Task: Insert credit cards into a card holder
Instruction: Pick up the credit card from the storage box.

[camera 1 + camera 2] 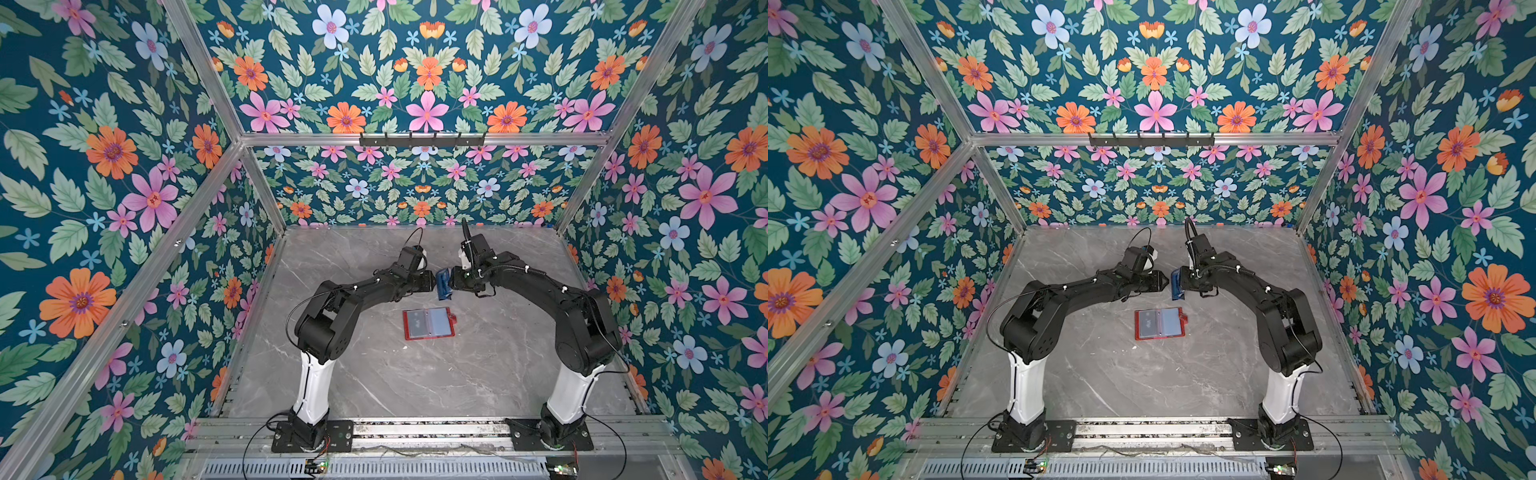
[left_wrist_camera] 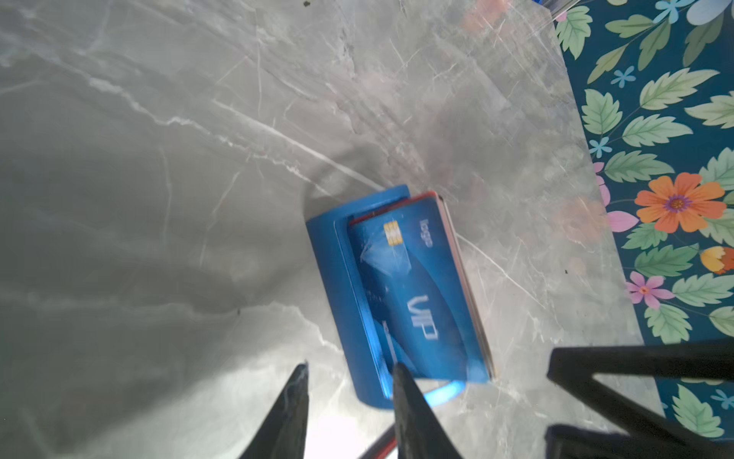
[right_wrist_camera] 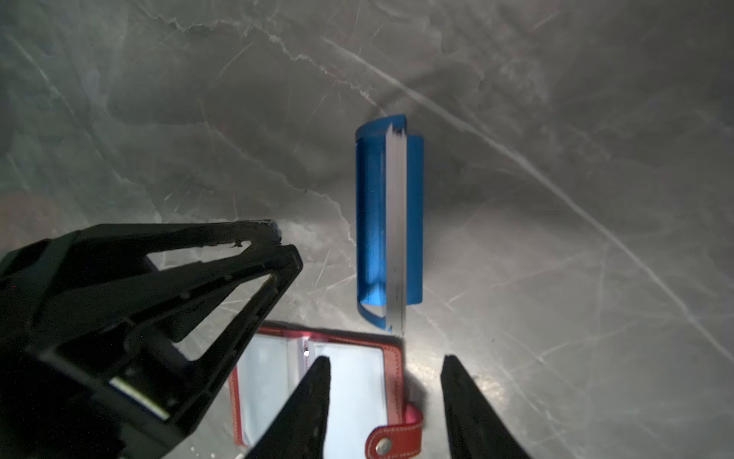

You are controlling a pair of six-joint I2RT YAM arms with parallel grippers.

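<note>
Cards stand packed together in a blue rack at the middle of the grey tabletop. A blue one marked VIP with a gold chip faces left. A red edge and pale edges show behind it. From the right wrist view the pack shows edge-on as a pale strip.

The wallet lies open and flat on the tabletop, just nearer than the rack and apart from it. Its clear sleeves face up and its snap tab sticks out on the right.

The left gripper points right, its tips just left of the rack. Its jaws are parted a little, with nothing between them. In the left wrist view one fingertip overlaps the rack's end, and I cannot tell whether it touches.

The right gripper points left, close to the rack's right side. Its jaws stand partly open and hold nothing, and the rack lies just beyond their tips.

In both top views the two grippers face each other across the rack.
</note>
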